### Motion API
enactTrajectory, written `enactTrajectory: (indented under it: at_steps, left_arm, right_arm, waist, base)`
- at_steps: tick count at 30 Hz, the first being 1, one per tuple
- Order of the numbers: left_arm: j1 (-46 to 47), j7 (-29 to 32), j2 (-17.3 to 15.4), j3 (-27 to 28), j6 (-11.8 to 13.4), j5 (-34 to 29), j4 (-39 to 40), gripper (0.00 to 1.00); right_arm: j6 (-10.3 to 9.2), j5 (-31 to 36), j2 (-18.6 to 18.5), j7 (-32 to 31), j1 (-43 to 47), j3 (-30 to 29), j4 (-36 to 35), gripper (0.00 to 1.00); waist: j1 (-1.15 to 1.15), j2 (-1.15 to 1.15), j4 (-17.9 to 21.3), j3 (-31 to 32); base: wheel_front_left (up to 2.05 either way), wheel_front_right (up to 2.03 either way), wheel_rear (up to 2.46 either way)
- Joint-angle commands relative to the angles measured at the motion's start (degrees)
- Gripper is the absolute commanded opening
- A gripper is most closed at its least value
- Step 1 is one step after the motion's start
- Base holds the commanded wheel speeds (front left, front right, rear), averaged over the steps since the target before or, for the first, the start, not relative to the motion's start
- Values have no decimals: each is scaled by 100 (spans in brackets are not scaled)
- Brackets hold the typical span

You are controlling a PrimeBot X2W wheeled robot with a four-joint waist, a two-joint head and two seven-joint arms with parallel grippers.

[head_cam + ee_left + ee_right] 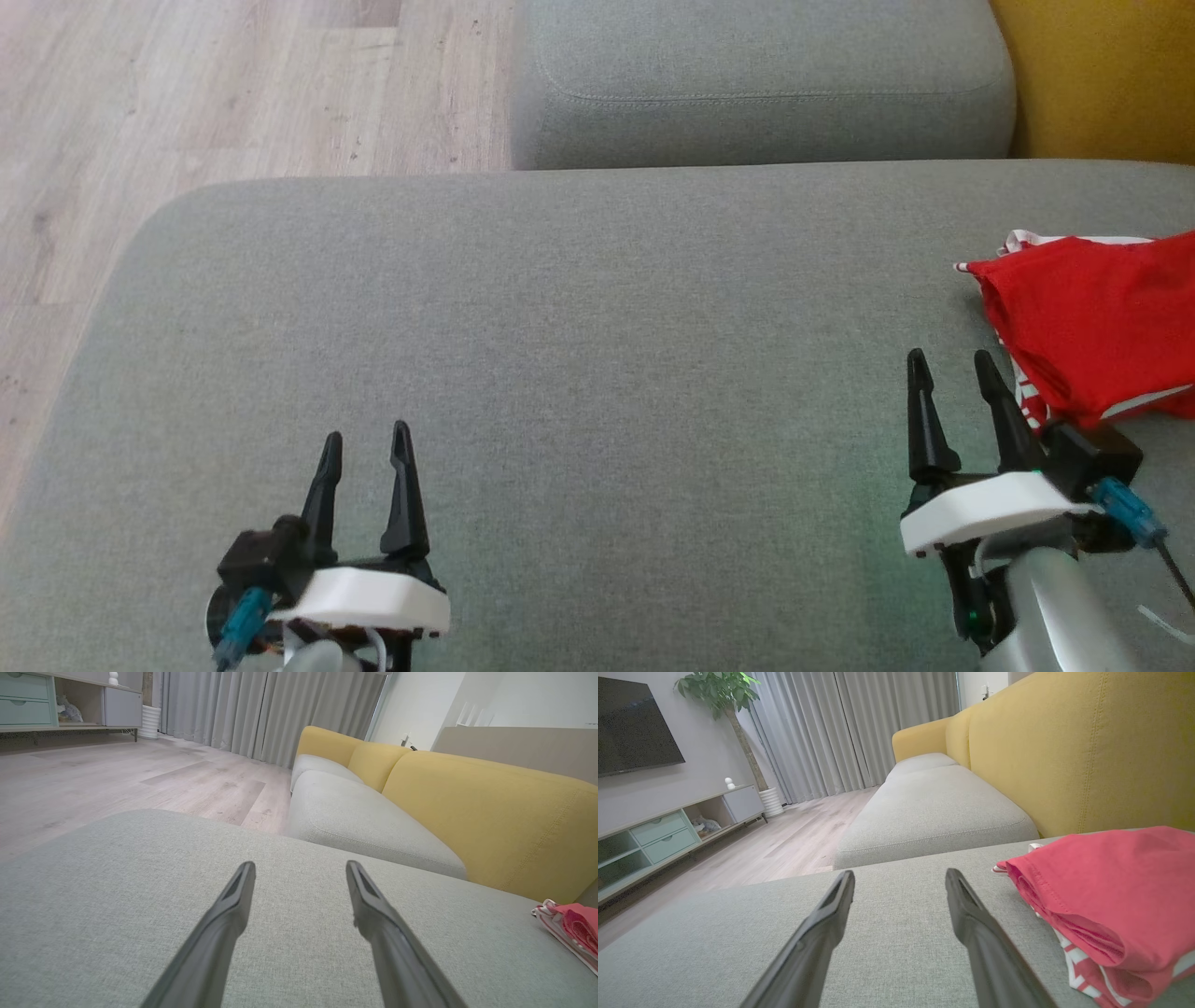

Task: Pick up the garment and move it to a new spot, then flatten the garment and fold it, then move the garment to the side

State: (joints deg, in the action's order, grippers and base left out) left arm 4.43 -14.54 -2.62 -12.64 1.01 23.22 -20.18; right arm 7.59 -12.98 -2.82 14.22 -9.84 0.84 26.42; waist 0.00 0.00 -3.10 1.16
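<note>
Left gripper (366, 434) and right gripper (950, 357) gape empty over grey cushion (597, 355) bearing the garment (1092, 327), wood floor (233, 93) beyond.

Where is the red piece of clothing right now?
The red garment lies on the grey cushion at the head view's far right, just right of the right gripper, near the yellow backrest.

Left claw (367, 431) and right claw (949, 355): black tapered fingers (406, 504), white housings (980, 509) (teal cable plugs (1125, 513)), silver forearm (1055, 607).

soft, even daylight, hardly any shadows; head view slightly hazy, wrist views bend at the edges.
</note>
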Motion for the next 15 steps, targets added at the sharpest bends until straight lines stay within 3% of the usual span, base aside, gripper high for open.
enactTrajectory:
  at_steps: [1, 13, 14, 15]
  left_arm:
    - [224, -46, -26, 229, 13, 29, 166, 100]
    - [225, -46, -26, 303, -6, 281, 200, 100]
    - [1, 1, -3, 119, -1, 271, 14, 0]
    - [-12, 12, -2, 121, -2, 278, -57, 0]
  right_arm:
    - [-10, -4, -6, 77, -194, 131, -204, 100]
    - [-10, 25, -6, 77, -197, 122, -226, 100]
    - [0, -5, 0, 0, 0, -11, -11, 0]
    - [0, -13, 4, -11, 7, -10, 58, 0]
  waist:
    - [0, 0, 10, -1]
    - [0, 0, 56, -6]
    - [0, 0, 56, -7]
    - [0, 0, 60, -7]
  base:
    - [0, 0, 0]
    - [0, 0, 0]
    - [0, 0, 0]
    - [0, 0, 0]
